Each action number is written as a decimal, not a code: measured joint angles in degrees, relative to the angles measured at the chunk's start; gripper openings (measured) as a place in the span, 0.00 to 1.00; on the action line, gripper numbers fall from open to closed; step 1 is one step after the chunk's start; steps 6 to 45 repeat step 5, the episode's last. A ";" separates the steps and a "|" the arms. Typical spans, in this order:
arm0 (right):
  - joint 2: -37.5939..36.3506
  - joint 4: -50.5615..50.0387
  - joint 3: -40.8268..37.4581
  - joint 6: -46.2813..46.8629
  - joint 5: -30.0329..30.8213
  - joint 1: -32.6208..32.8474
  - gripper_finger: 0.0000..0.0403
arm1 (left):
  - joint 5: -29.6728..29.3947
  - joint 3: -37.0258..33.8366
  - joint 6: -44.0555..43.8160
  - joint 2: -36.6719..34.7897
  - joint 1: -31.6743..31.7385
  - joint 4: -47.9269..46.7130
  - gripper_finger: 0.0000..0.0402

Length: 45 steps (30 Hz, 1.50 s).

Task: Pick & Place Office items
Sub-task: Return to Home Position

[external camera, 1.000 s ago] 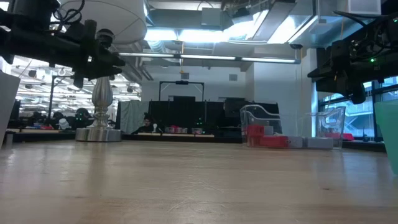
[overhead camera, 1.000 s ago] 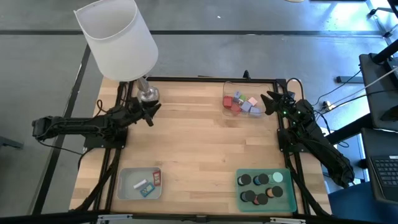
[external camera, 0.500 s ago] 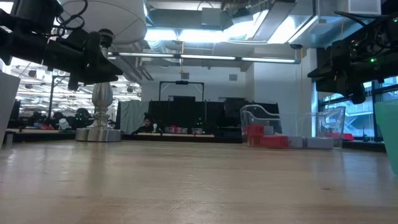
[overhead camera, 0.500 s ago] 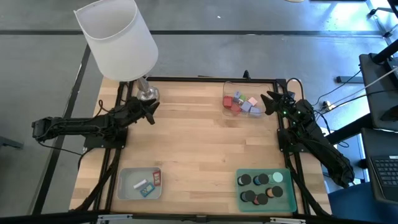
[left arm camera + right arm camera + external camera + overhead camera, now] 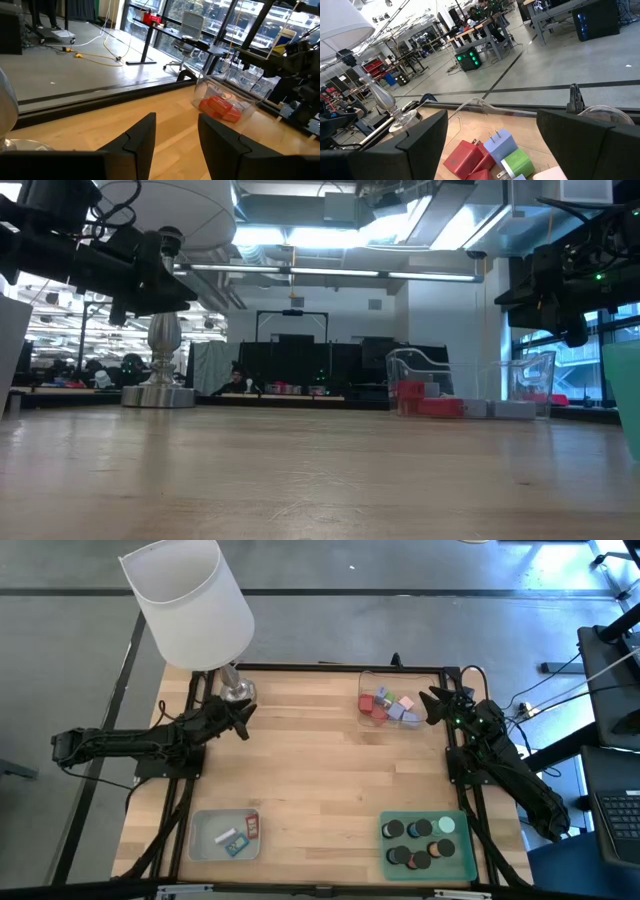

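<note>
Red, lilac-blue, green and pink blocks [image 5: 388, 706] lie in a clear tray [image 5: 368, 680] at the table's far right; the right wrist view shows them close up [image 5: 492, 150]. Small cylinders with mostly dark tops [image 5: 418, 843] sit in a green tray [image 5: 468, 862] at the near right. Small teal, red and pale bits [image 5: 238, 836] lie in a grey tray [image 5: 200, 840] at the near left. My left gripper [image 5: 243, 723] hovers level beside the lamp base, open by a narrow gap [image 5: 177, 135], empty. My right gripper [image 5: 434, 705] hovers level just right of the clear tray, wide open [image 5: 490, 140], empty.
A tall lamp with a white shade [image 5: 187, 600] stands on its metal base [image 5: 238, 691] at the table's far left corner, right by my left gripper. Bare wood [image 5: 320, 780] spreads between the trays. A black frame [image 5: 330, 667] borders the table.
My left gripper has rolled and swung a little at the wrist, staying over the same spot by the lamp base. Its finger gap looks unchanged.
</note>
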 joint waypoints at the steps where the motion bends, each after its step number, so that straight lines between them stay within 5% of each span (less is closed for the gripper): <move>1: -0.01 0.00 0.00 0.00 0.00 0.01 0.76 | 0.00 0.00 0.00 0.00 0.00 0.00 0.36; 45: 0.00 0.00 0.00 0.00 0.00 0.00 0.76 | 0.01 0.00 -0.01 0.00 0.00 0.00 0.36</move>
